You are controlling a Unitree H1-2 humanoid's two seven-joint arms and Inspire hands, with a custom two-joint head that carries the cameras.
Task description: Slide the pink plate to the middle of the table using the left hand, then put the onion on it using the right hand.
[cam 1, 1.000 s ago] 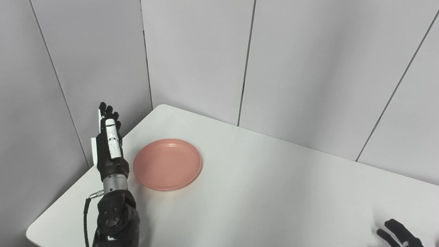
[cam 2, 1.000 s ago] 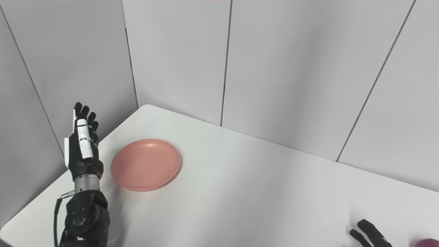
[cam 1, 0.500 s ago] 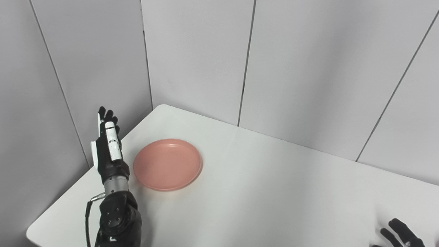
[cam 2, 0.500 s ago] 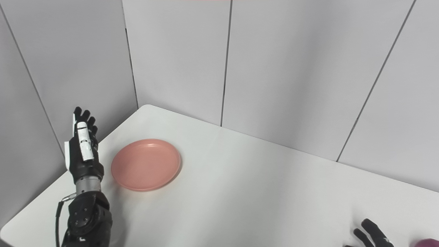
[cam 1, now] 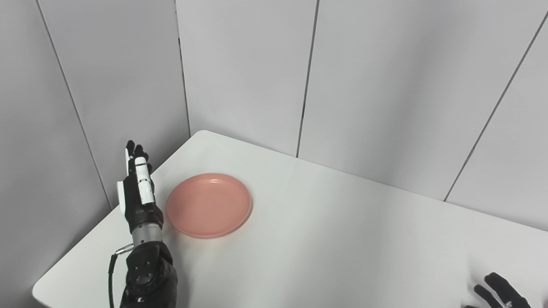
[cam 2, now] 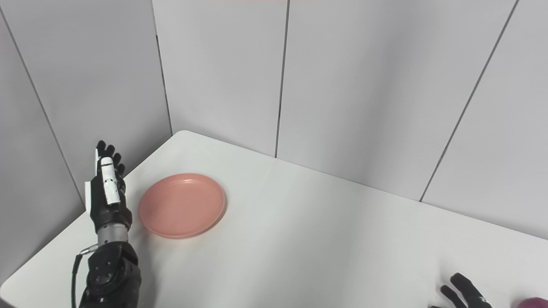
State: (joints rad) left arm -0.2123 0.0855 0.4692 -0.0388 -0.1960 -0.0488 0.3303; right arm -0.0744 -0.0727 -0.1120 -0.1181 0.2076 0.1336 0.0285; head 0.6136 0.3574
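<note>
The pink plate (cam 1: 209,205) is sitting near the far-left corner of the tabletop (cam 1: 342,239), nowhere near the middle, so the slide hasn't started as far as I can judge. The left hand (cam 1: 138,188) is just beside the plate's left edge, held upright with fingers straight and together, holding nothing, and not touching the plate from what I can see.

Stuff that could go wrong from here, my guess:
- The hand is right at the tabletop's left edge next to the plate. If it comes in too high, it rides over the low rim instead of pushing it.
- Push off-centre and the plate will probably spin or veer toward the back wall rather than go toward the middle.
- Smooth plate on a smooth top: a hard shove could send it too far.

The right hand (cam 2: 464,294) is only partly in view at the bottom edge, far from the plate; fingers look spread, but I can't tell for sure. The onion (cam 2: 533,303) is a purple sliver just beside it, mostly cut off.
</note>
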